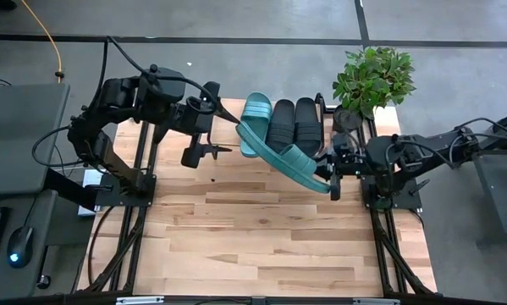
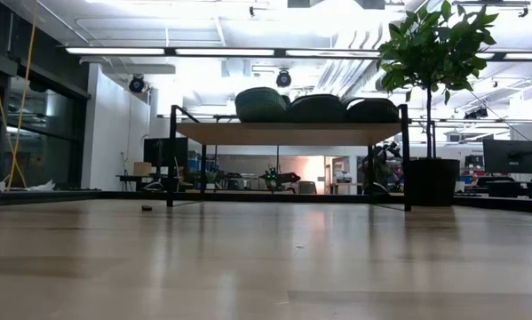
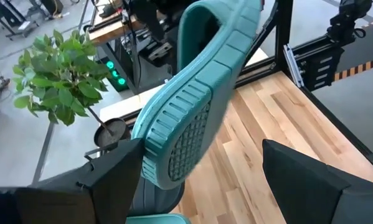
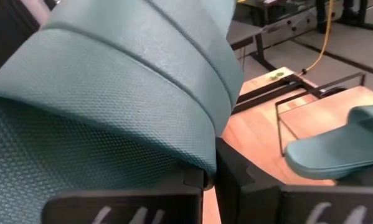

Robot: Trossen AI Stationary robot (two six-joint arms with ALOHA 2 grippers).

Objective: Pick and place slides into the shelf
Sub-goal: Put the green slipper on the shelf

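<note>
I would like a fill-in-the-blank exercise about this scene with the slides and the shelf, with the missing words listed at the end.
1. The right hand is shut on a slide whose colour is ____.
2. The number of slides lying on the shelf is ____.
3. The left hand holds nothing; its fingers are ____.
4. The thing beside the shelf, near the right arm, is a potted ____.

Missing words: teal; three; open; plant
</note>
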